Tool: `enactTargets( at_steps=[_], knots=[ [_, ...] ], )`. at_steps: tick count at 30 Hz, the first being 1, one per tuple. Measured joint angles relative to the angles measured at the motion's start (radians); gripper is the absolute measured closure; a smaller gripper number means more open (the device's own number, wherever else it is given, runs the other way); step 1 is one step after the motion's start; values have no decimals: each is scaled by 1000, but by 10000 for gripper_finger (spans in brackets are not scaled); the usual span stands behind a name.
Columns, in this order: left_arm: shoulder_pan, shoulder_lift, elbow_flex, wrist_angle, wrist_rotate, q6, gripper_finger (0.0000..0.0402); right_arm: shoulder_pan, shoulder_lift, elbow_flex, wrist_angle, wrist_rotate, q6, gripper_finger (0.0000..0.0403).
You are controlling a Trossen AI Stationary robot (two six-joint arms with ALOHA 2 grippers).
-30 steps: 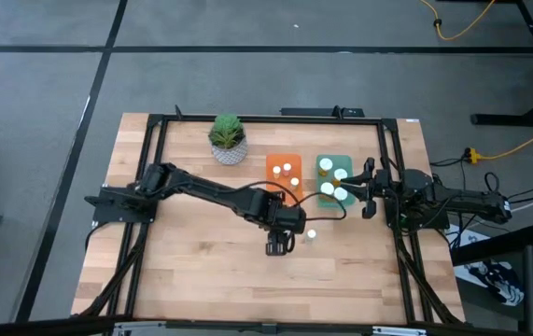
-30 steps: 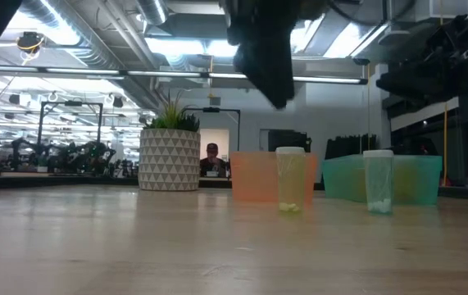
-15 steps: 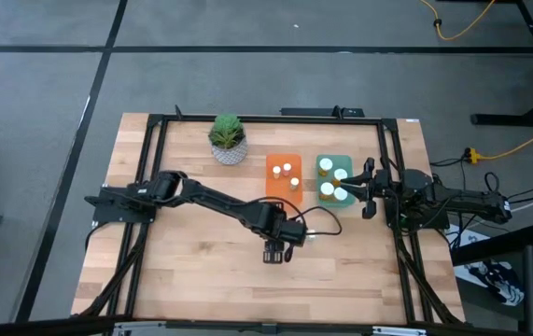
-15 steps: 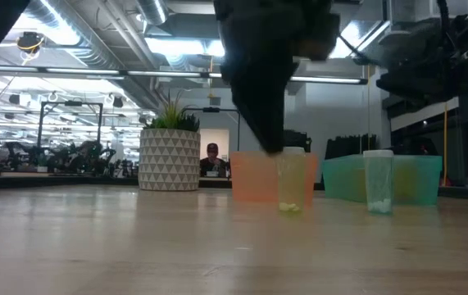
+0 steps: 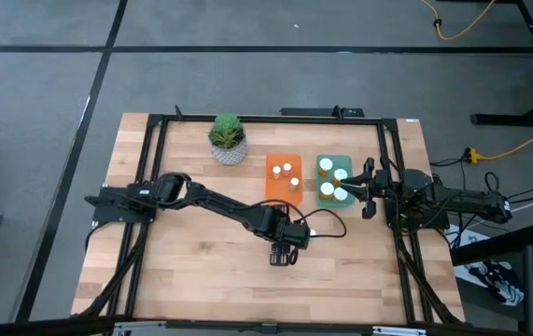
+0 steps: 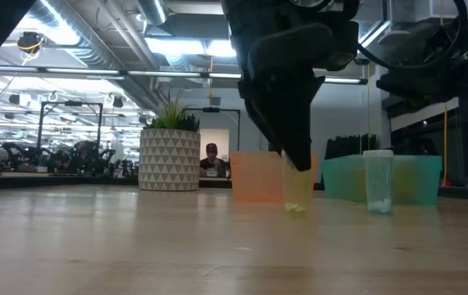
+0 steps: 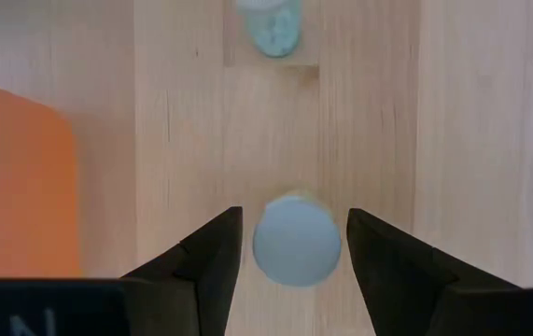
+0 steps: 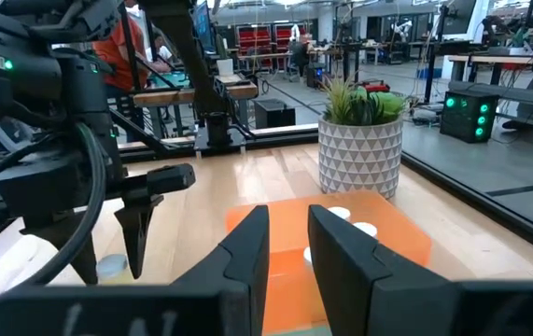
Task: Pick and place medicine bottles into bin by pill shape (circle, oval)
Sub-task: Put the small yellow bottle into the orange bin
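A small bottle with a round white cap [image 7: 296, 239] stands upright on the table; its yellowish body shows in the low view [image 6: 297, 190]. My left gripper [image 7: 294, 217] is open and points down over it, one finger on each side of the cap, with a thin gap on both sides. It also shows in the high view [image 5: 285, 254]. A second bottle [image 6: 379, 182] stands on the table to its right [image 7: 273, 23]. My right gripper [image 5: 363, 191] waits, slightly open, beside the green bin [image 8: 289, 245].
The orange bin [image 5: 284, 175] holds three bottles. The green bin [image 5: 334, 179] to its right holds several. A green plant in a white patterned pot [image 5: 228, 140] stands at the far side. Bare wood lies to the left and near side of the left gripper.
My left gripper has come down from above the bottle until its fingers reach beside the cap. It has also shifted a little toward the table's near edge and right. The bottles have stayed where they were.
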Motion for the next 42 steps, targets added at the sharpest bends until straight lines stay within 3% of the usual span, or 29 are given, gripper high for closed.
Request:
enactTargets(
  at_steps=[11,24,37,42],
  knots=[
    [0,0,0,30,-4,-24,217,0,0,0,0,0,0,322],
    [1,-1,4,5,-4,-31,268,0,0,0,0,0,0,322],
    [128,-9,409,-376,-19,-68,285,0,0,0,0,1,0,322],
    [225,-17,417,-432,-22,-62,285,0,0,0,0,1,0,322]
  ],
)
